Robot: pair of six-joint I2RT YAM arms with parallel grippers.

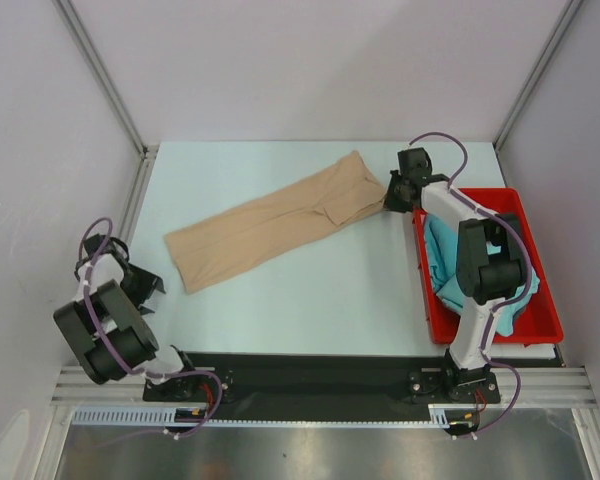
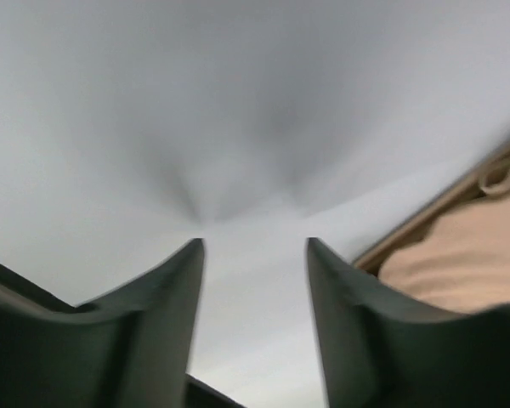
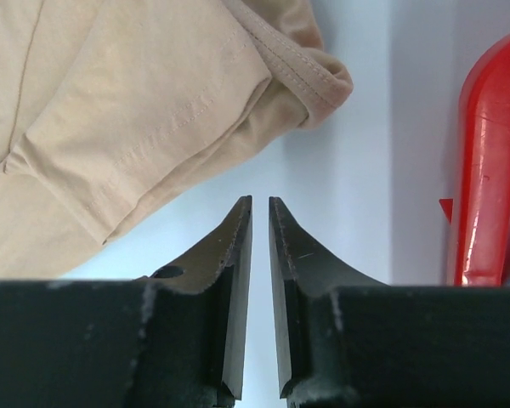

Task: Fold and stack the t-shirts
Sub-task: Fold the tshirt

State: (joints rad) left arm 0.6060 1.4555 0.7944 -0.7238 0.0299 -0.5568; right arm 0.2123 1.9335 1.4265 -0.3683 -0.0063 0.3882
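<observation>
In the top view, a tan shirt (image 1: 280,222) lies on the table (image 1: 280,315), folded into a long strip. It runs slantwise from the near left toward the far right. The right gripper (image 1: 393,195) sits low at the strip's far right end, right beside the cloth. Whether it touches the cloth cannot be told from here. A red bin (image 1: 536,300) stands on the right side of the table, partly hidden by the right arm. A crumpled teal shirt (image 1: 442,250) lies inside it. The left gripper (image 1: 148,285) is out by the table's left edge, well apart from the tan shirt, with its fingers spread.

In the left wrist view, the left gripper (image 2: 255,246) points at a blurred pale surface. Its two dark fingers (image 2: 153,323) stand spread, with nothing between them. A part of the tan shirt (image 2: 467,255) shows at the right edge, out of focus and clear of the fingers.

In the right wrist view, the right gripper (image 3: 260,204) is almost pressed together. Only a thin slit is left between the fingers (image 3: 229,255), and it pinches nothing. Bare table (image 3: 365,170) shows under the tips. The tan shirt (image 3: 136,102) fills the upper left, and its stitched hem and a rounded fold end just beyond the fingertips without touching them. The red bin (image 3: 489,170) shows its curved rim on the right, apart from the gripper.
</observation>
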